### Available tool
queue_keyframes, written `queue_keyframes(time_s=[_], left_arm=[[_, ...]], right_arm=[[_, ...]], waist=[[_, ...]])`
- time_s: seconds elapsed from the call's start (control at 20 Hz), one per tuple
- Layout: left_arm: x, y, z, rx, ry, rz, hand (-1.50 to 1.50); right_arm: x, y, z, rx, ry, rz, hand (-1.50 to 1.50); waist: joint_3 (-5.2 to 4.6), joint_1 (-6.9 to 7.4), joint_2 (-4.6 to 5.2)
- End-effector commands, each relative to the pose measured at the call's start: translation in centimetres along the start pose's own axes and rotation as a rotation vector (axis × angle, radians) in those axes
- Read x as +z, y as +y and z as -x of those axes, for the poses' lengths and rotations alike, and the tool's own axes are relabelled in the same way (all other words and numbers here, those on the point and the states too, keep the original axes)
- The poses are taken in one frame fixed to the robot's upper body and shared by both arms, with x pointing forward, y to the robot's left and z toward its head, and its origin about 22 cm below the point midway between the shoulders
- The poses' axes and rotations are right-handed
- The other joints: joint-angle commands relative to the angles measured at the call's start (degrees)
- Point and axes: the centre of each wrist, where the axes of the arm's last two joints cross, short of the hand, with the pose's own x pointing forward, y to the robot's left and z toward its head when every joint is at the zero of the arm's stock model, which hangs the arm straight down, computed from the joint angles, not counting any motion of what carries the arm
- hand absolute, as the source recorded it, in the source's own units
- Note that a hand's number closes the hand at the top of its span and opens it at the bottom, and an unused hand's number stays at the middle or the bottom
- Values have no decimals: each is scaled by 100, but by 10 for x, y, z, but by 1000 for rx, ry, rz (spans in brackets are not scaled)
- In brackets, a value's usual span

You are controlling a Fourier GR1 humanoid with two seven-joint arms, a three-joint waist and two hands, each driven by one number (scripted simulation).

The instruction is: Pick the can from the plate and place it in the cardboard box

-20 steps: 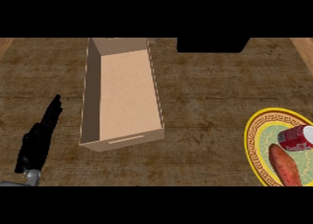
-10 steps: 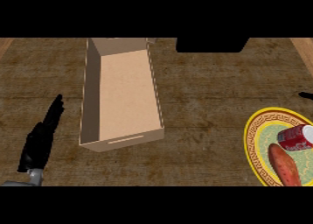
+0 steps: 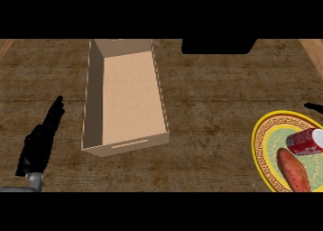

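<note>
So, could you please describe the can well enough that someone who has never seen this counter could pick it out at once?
Look to the right edge of the wooden counter, where a round plate with a yellow patterned rim sits. Two things lie on it: the can toward the far side and a long orange-red vegetable nearer the robot. The can is the short red cylinder on its side, with a pale silver end.

This looks like a kitchen: a dark wood-grain bench (image 3: 211,90) carries a yellow-rimmed patterned plate (image 3: 263,149) holding a red can (image 3: 308,142) and a reddish sweet-potato-like food (image 3: 294,170). Left of the plate stands an open cardboard box (image 3: 126,94).
</note>
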Motion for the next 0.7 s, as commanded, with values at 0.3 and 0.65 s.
queue_keyframes(time_s=[0.3, 0.65], left_arm=[[-18, 9, 12, 17, 12, 7, 0], [9, 7, 1, 6, 7, 6, 0]], right_arm=[[-19, 12, 4, 8, 13, 6, -150], [-16, 17, 26, -10, 3, 17, -150]], waist=[[-2, -3, 5], [0, 15, 1]])
